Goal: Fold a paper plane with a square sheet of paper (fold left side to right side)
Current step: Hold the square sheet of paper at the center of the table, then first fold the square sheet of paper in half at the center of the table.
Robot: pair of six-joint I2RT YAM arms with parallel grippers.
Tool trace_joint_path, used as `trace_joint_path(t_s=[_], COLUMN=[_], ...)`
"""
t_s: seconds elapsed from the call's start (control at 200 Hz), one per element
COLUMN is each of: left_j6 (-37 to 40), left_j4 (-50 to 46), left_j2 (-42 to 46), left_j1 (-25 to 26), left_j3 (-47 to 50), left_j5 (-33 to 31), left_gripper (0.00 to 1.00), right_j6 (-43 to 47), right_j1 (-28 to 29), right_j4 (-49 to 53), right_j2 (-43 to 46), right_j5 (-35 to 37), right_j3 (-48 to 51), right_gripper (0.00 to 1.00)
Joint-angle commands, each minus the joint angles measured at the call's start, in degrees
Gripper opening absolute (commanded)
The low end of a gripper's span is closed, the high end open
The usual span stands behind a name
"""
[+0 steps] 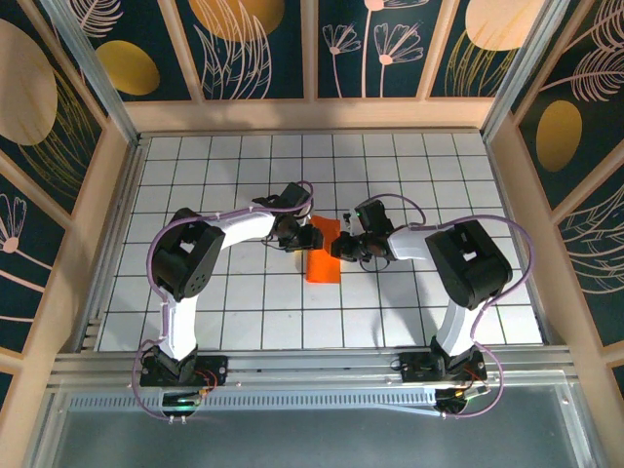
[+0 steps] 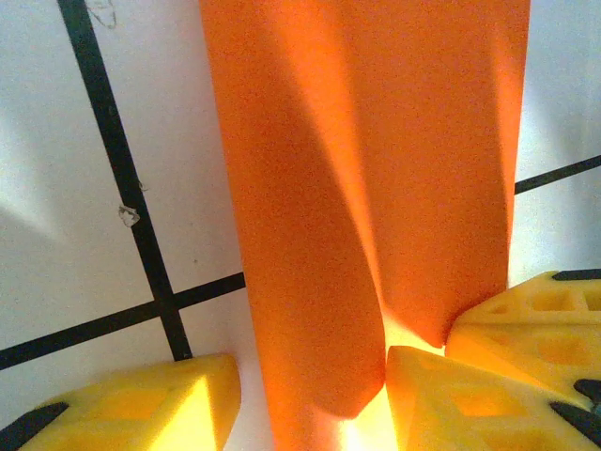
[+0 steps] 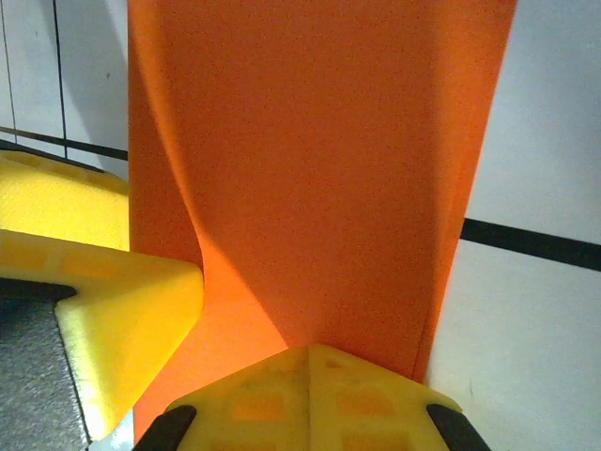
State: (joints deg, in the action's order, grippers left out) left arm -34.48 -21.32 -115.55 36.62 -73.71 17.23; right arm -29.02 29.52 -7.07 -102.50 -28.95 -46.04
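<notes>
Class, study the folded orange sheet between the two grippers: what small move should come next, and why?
Probably press the fold flat with the left gripper. The thin bright orange square sheet of paper is doubled over, yet its fold bulges in a rounded, uncreased curl. The right gripper is shut on the sheet, while the left jaws stand open around the curl.

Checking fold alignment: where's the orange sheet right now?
Top view: the orange sheet lies centred on the table between the grippers, right gripper pinching its far right edge, left gripper open at its far left.
</notes>
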Motion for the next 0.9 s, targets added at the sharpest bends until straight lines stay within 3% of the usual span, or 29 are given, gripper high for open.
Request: trace_joint_path(t_s=[0.0, 0.34, 0.616, 0.776, 0.896], left_j6=[1.1, -0.6, -0.9, 0.0, 0.3], left_j4=[5.1, 6.2, 10.7, 17.9, 22.6], left_j2=[-6.8, 2.4, 12.2, 16.6, 15.4], left_j1=[1.4, 1.1, -0.2, -0.2, -0.2], left_j3=[3.3, 4.7, 8.0, 11.5, 12.7], left_j5=[-5.2, -11.0, -10.3, -5.7, 3.2], left_gripper=[0.49, 0.57, 0.62, 0.52, 0.32], right_j6=[0.6, 0.8, 1.2, 1.3, 1.4], right_j1=[0.5, 0.5, 0.5, 0.5, 0.5], right_j4=[3.0, 4.4, 5.0, 4.7, 4.6], right_j2=[-1.3, -3.2, -3.7, -4.0, -4.1], right_j5=[3.7, 6.0, 6.7, 6.6, 6.7], right_j3=[-0.2, 1.2, 1.5, 1.7, 1.9], right_gripper=[0.00, 0.00, 0.00, 0.00, 0.00])
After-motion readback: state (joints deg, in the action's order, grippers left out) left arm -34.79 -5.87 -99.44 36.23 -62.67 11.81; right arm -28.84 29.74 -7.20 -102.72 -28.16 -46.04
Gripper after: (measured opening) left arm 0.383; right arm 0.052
